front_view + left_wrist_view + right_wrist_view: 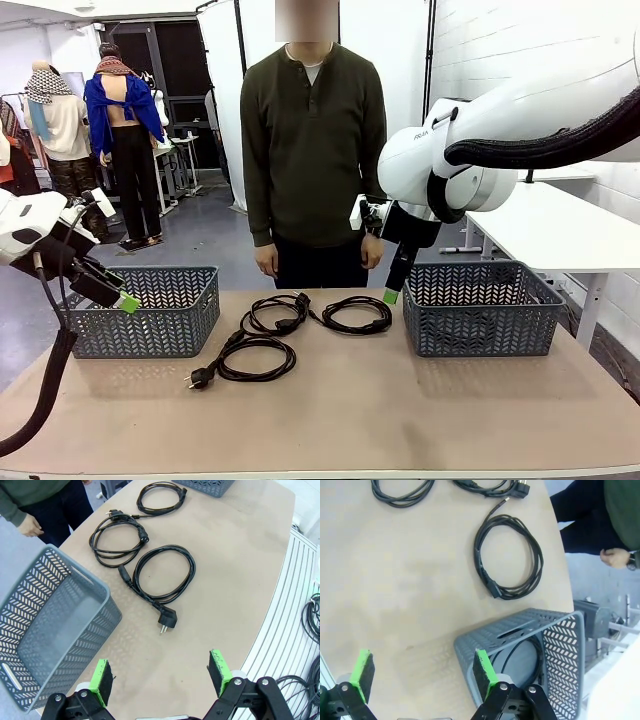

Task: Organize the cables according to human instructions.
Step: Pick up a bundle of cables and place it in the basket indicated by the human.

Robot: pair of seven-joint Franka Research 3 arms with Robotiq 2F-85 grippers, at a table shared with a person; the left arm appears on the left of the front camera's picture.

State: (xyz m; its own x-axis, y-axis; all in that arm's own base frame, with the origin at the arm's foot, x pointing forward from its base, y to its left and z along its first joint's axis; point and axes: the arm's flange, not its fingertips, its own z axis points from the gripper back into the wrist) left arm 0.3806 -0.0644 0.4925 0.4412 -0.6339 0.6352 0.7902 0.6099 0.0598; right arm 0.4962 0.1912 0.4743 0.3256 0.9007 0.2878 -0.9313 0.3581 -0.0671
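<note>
Both grippers spread, empty: left gripper [160, 676], right gripper [422, 672]. Risk: coiled cables [192, 570] lie close; lifting one may snag its neighbour.

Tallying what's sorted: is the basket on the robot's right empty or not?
Not empty. The right wrist view shows a black cord lying coiled inside the basket.

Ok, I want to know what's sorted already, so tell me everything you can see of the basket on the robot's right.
The right basket is grey, plastic by its look, with herringbone-slotted walls, a solid rim and a slot handle in an end wall. It stands upright at the right of the table, apart from the loose cables. One coiled black cable lies inside. The open right pincer hangs by its corner, apparently not touching.
</note>
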